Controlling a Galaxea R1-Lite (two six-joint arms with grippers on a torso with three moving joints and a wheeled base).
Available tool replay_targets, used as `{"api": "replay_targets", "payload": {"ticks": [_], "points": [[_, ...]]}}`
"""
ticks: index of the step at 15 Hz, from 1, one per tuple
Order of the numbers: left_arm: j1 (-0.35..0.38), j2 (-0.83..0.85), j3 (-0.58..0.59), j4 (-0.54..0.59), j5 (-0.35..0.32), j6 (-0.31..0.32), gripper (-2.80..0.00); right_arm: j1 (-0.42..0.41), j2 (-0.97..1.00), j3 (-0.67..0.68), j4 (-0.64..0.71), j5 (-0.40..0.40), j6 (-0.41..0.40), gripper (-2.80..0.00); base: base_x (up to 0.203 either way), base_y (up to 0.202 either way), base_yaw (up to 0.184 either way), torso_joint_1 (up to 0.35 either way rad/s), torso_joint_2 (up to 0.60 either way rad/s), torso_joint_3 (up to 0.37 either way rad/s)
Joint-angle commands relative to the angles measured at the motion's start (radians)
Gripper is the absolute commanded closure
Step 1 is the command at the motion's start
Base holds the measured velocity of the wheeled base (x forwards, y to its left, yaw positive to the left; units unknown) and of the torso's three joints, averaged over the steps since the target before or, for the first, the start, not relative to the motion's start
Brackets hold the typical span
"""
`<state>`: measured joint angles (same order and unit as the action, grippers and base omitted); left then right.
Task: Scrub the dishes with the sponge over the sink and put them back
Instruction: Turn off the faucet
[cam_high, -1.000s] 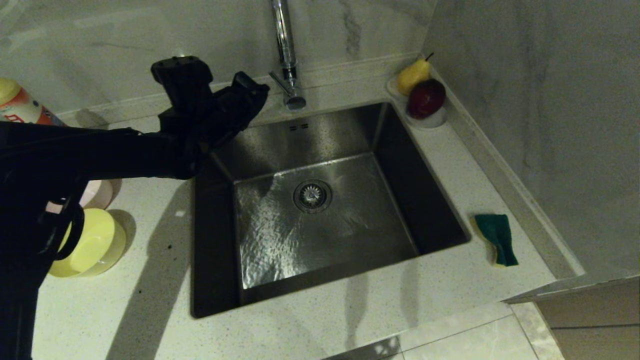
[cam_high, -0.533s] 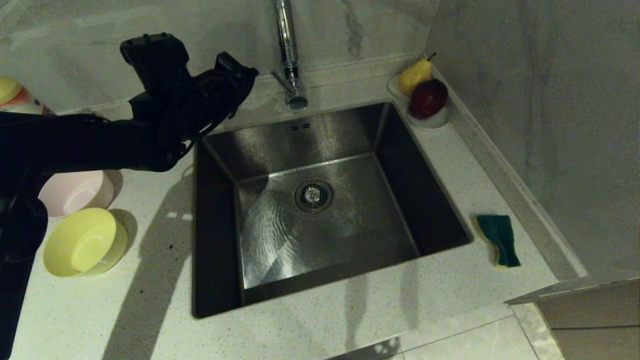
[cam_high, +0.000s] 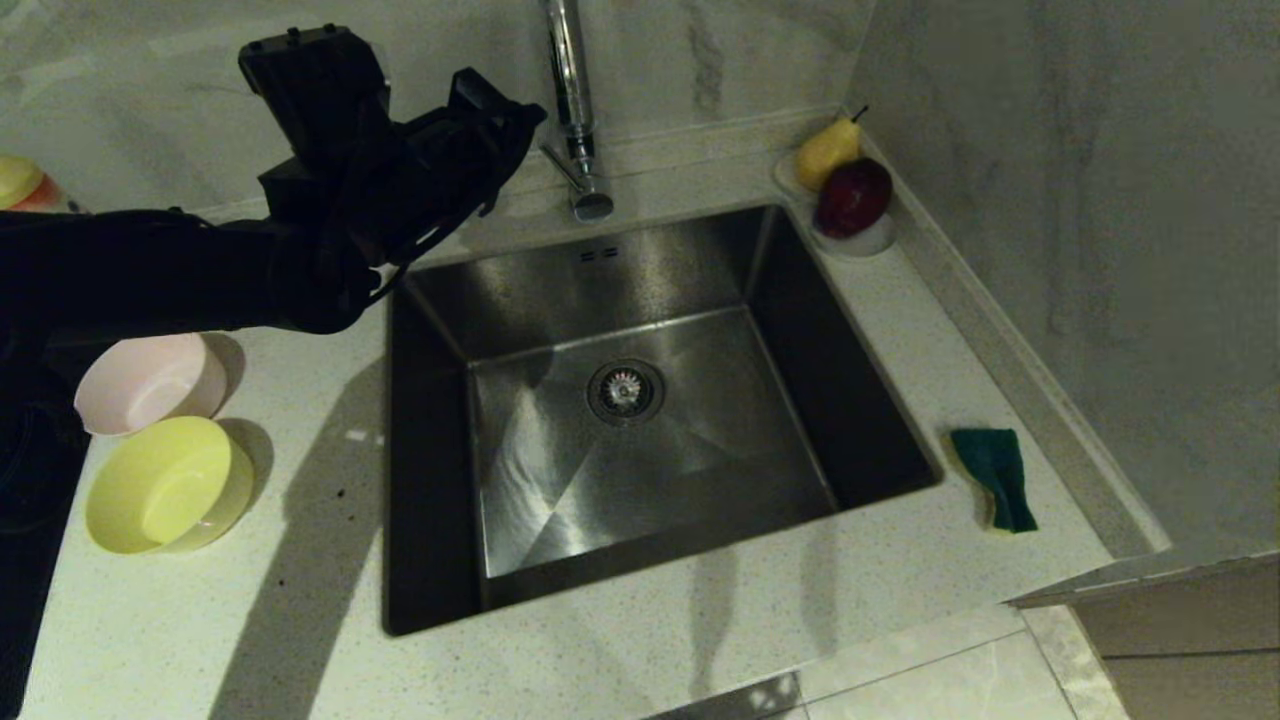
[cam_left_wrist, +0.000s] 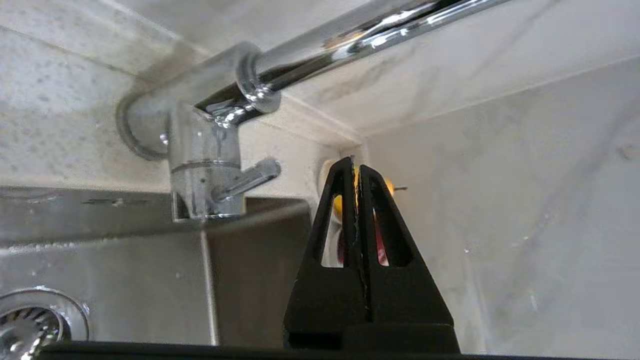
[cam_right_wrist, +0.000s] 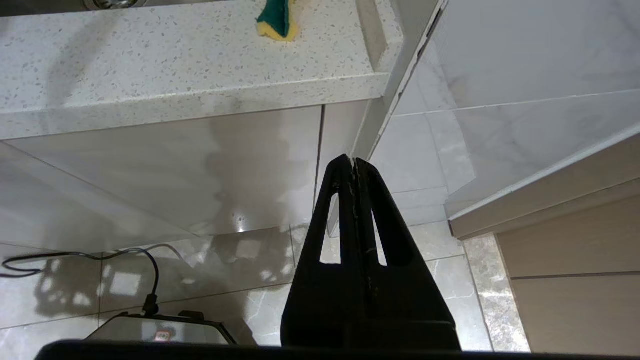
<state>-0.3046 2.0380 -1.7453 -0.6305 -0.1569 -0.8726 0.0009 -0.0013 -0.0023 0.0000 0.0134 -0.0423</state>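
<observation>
Bowls, pink bowl (cam_high: 150, 383) and yellow bowl (cam_high: 165, 485), sit on the counter to the left of and below the left gripper (cam_high: 500, 100), whose empty jaws are clenched beside the faucet (cam_high: 575, 120).

A home kitchen: a square steel sink (cam_high: 640, 400) with a tall chrome faucet (cam_high: 572, 110) is sunk into a speckled stone surface (cam_high: 250, 600), with marble walls behind. Plastic bowls (cam_high: 165, 485) sit at the frame's left, a sponge (cam_high: 995, 478) at right, fruit on a dish (cam_high: 850, 195) at the upper right corner.
</observation>
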Motion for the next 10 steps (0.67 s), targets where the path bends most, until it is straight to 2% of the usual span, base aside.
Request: {"api": "replay_targets", "payload": {"ticks": [1,8,10], "points": [[-0.026,0.009,-0.006,-0.003,-0.021,-0.005,0.00,0.000,0.000,-0.001,0.000,0.000,-0.001,0.00,0.000,0.000,0.000,0.000,0.00,0.000],[-0.040,0.121,-0.058,-0.009,-0.025,-0.005,0.00,0.001,0.000,-0.001,0.000,0.000,-0.001,0.00,0.000,0.000,0.000,0.000,0.00,0.000],[-0.039,0.161,-0.105,-0.010,-0.017,-0.005,0.00,-0.001,0.000,0.001,0.000,0.000,-0.001,0.00,0.000,0.000,0.000,0.000,0.00,0.000]]}}
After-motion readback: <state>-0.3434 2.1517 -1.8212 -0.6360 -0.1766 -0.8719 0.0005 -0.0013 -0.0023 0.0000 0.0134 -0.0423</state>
